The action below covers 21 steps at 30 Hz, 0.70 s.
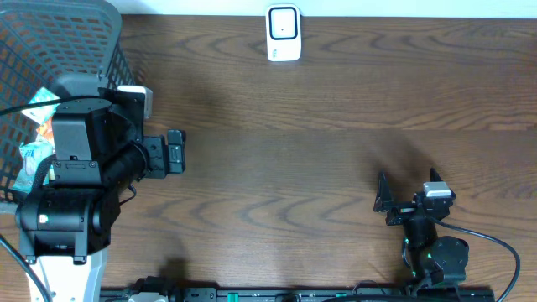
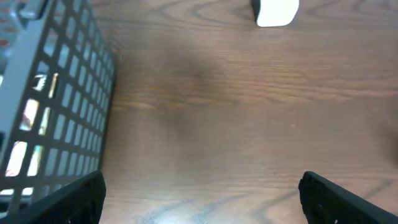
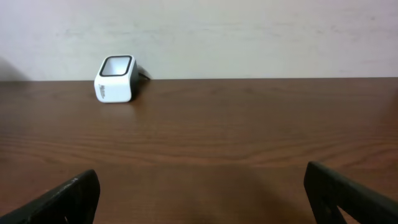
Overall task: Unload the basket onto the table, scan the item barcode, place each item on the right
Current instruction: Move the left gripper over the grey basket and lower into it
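Left gripper (image 1: 175, 151) spread wide, nothing held, poised just beside basket (image 1: 84, 21), where packets (image 1: 35, 113) are kept for picking. Right gripper (image 1: 383, 200) likewise wide, empty, faced toward scanner (image 1: 284, 33) at far edge.

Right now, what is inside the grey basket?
A few packets, white, teal and orange, show in the basket. The left arm covers much of it, so how many there are, and what lies beneath, cannot be seen.
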Motion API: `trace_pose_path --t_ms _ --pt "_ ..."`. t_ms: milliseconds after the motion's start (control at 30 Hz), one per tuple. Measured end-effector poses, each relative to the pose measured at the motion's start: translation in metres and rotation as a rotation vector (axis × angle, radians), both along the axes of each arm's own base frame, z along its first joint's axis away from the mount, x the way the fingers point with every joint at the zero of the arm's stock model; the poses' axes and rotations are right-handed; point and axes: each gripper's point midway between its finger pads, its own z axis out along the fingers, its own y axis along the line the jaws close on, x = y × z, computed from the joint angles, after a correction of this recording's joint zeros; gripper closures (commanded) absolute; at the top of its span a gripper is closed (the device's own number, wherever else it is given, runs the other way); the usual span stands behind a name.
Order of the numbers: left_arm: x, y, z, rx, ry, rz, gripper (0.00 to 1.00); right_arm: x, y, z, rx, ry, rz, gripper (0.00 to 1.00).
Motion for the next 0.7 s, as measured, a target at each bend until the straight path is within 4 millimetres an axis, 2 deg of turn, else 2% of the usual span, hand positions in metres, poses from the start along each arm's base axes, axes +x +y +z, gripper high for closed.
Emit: trace_pose_path --t_ms 133,333,500,700 --pt "0.003 0.008 0.002 -0.014 -0.01 0.055 0.03 0.0 0.0 0.0 0.0 0.0 0.0 0.01" --pt "0.016 0.015 0.016 -0.029 -0.083 0.102 0.02 0.0 0.0 0.0 0.0 0.0 0.0 0.01" --pt "0.034 0.018 0.039 -0.058 -0.199 0.13 0.02 0.0 0.0 0.0 0.0 0.0 0.0 0.01" --pt "0.051 0.04 0.069 -0.088 -0.339 0.219 0.02 0.0 0.0 0.0 0.0 0.0 0.0 0.01"
